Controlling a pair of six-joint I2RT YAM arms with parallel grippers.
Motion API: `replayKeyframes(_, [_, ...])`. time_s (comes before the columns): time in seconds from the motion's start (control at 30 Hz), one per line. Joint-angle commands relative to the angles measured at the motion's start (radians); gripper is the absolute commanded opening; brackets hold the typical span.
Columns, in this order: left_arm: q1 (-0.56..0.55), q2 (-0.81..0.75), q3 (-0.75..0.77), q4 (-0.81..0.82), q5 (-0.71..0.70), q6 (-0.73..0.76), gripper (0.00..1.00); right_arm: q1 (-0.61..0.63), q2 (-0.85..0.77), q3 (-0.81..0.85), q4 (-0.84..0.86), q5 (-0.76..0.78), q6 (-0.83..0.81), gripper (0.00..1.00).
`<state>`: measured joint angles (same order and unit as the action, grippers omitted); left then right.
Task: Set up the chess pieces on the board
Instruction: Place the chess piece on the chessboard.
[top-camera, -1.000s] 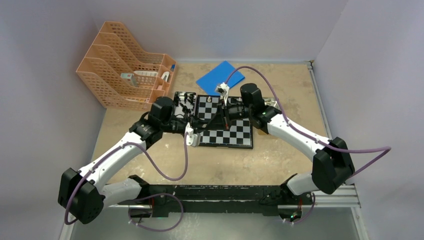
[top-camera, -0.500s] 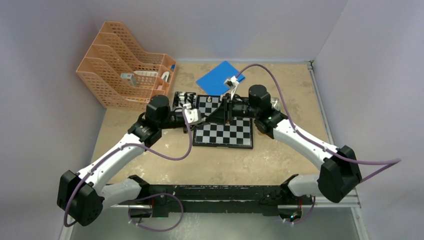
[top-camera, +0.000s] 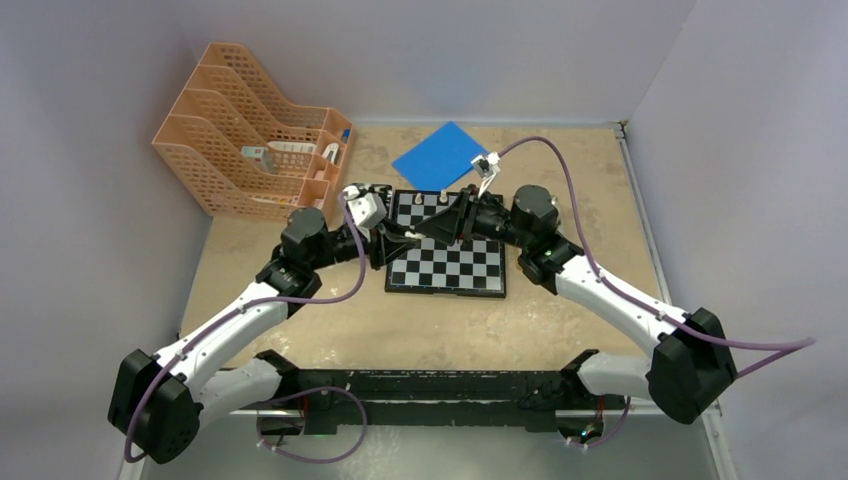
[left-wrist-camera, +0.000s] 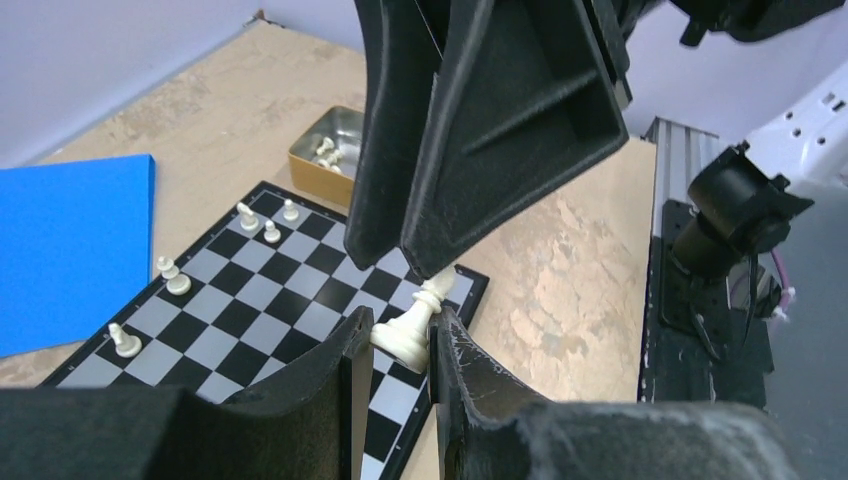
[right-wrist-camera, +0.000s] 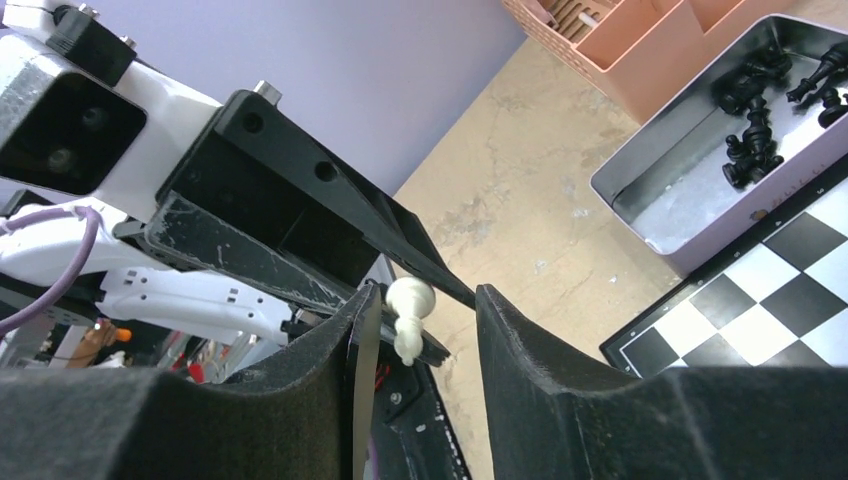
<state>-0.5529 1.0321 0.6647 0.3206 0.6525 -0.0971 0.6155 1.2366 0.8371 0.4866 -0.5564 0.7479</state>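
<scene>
Cream piece (left-wrist-camera: 410, 325) pinched in left fingers (left-wrist-camera: 300, 400) — right fingers (right-wrist-camera: 545, 385) parted; overhead unclear.

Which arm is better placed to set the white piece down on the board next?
Left. The left gripper pinches the white piece above the board; the right gripper has its jaws apart around the piece's top.

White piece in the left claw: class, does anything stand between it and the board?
No. The right claw's jaws, open, flank the white piece, which the left claw grips above the board. Nothing visible blocks the way down.
</scene>
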Motion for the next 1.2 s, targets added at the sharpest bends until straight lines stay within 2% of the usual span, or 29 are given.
replayKeyframes(0.0, [-0.004, -0.033, -0.007, 0.113, -0.062, -0.116, 0.0, 0.003, -0.038, -0.02, 0.112, 0.027, 0.052, 0.44])
replayKeyframes(0.27, [-0.004, -0.019, 0.01, 0.107, -0.081, -0.139, 0.0, 0.005, -0.017, -0.023, 0.164, -0.017, 0.075, 0.41])
replayKeyframes(0.67, [-0.003, -0.007, 0.018, 0.103, -0.103, -0.171, 0.0, 0.006, -0.01, -0.032, 0.147, -0.003, 0.067, 0.4])
replayKeyframes(0.83, [-0.003, 0.002, 0.021, 0.107, -0.1, -0.174, 0.0, 0.006, 0.011, -0.023, 0.146, -0.014, 0.064, 0.35])
replayKeyframes(1.1, [-0.003, 0.015, 0.018, 0.124, -0.111, -0.195, 0.0, 0.007, 0.029, -0.023, 0.131, 0.003, 0.057, 0.34])
replayKeyframes(1.17, [-0.003, 0.018, 0.019, 0.13, -0.11, -0.199, 0.0, 0.007, 0.03, -0.024, 0.131, 0.009, 0.057, 0.3])
